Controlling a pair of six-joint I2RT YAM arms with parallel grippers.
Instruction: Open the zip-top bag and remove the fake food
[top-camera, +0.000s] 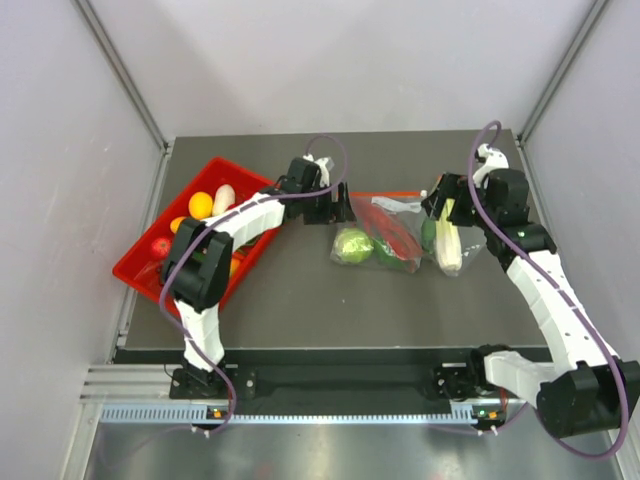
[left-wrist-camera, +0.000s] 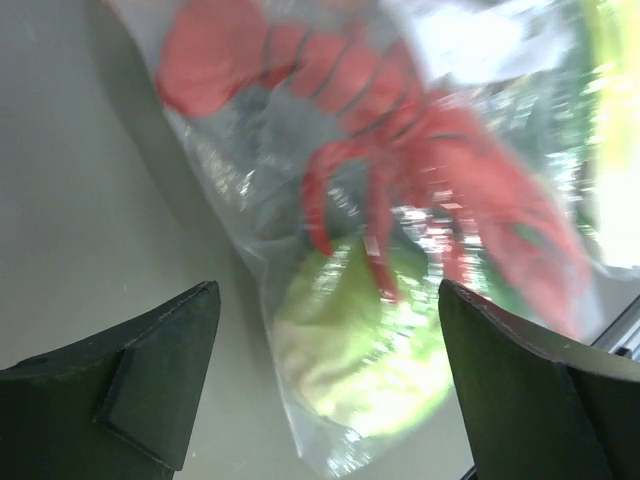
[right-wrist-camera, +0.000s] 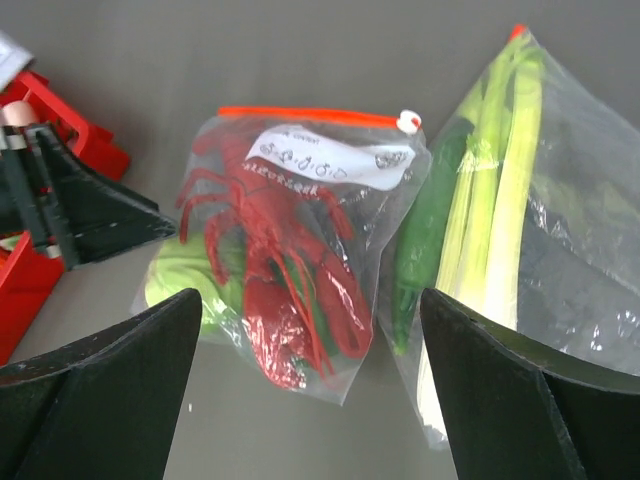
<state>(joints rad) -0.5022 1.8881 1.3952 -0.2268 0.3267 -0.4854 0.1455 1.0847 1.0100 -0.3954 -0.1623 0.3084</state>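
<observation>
Zip-top bag lies flat mid-table between both grippers. Left gripper is spread wide and empty, just beside the bag's left edge. Right gripper is also spread and empty. The right wrist view shows the red zip strip, running straight to a white slider. The left wrist view shows the fake food close up, inside the bag: pale cabbage and a red clawed piece. Leek bag lies just beside it.

You have open worktop along the near side of the zip-top bag. The leek bag crowds its right edge, and the red tray blocks the left.
</observation>
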